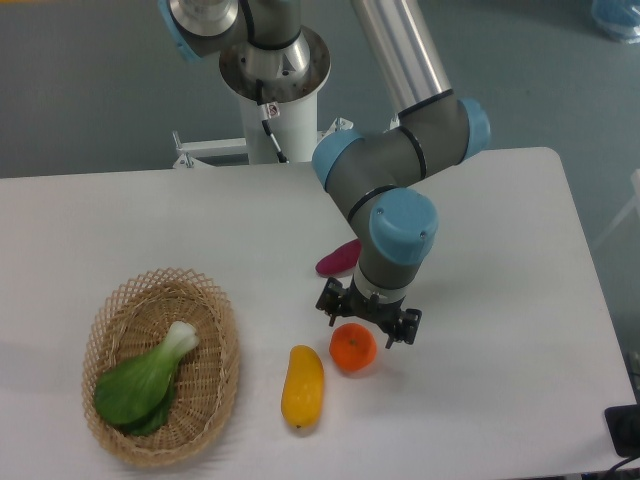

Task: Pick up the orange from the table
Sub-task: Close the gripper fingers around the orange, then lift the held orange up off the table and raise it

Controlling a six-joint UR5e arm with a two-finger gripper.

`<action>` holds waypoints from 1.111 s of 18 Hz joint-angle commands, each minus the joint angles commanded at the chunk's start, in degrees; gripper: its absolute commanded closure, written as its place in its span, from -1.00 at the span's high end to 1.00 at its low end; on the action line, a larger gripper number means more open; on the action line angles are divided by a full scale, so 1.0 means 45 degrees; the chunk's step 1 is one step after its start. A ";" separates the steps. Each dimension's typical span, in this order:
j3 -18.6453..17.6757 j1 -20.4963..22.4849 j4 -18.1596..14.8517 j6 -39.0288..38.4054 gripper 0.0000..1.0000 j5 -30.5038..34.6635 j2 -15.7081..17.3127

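One fixed camera looks down on the scene, and from where it stands the orange (353, 349) is the thing to find first: it sits on the white table (520, 400), toward the near edge and a little right of centre. Directly over its upper half hangs the gripper (368, 328), fingers spread wide, one dark fingertip showing to the orange's upper left and the other to its upper right. Whether either finger touches the fruit I cannot tell; nothing is held between them. The arm (400, 190) rises from the gripper up and back behind the orange, grey with blue caps.

Just left of the orange, apart from it, lies a long yellow-orange fruit (302, 386), set nearly lengthwise toward the near edge. Behind the orange, partly hidden by the arm's wrist, lies a purple sweet potato (336, 258). Well to the orange's left stands a wicker basket (214, 330) with a green bok choy (140, 385) lying inside it.
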 joint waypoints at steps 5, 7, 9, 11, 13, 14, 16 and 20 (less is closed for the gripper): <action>-0.0059 -0.0157 0.0646 -0.0508 1.00 0.0039 -0.0411; -0.0079 -0.0176 0.0762 -0.0528 1.00 0.0098 -0.0489; -0.0079 -0.0177 0.0802 -0.0508 1.00 0.0351 -0.0548; -0.0137 -0.0177 0.0841 -0.0469 0.76 0.0391 -0.0548; -0.0137 -0.0157 0.0841 -0.0508 0.36 0.0411 -0.0548; -0.0137 -0.0157 0.0841 -0.0489 0.24 0.0411 -0.0509; -0.0098 -0.0157 0.0841 -0.0508 0.10 0.0411 -0.0451; 0.0058 -0.0138 0.1056 -0.0411 0.10 0.0411 -0.0256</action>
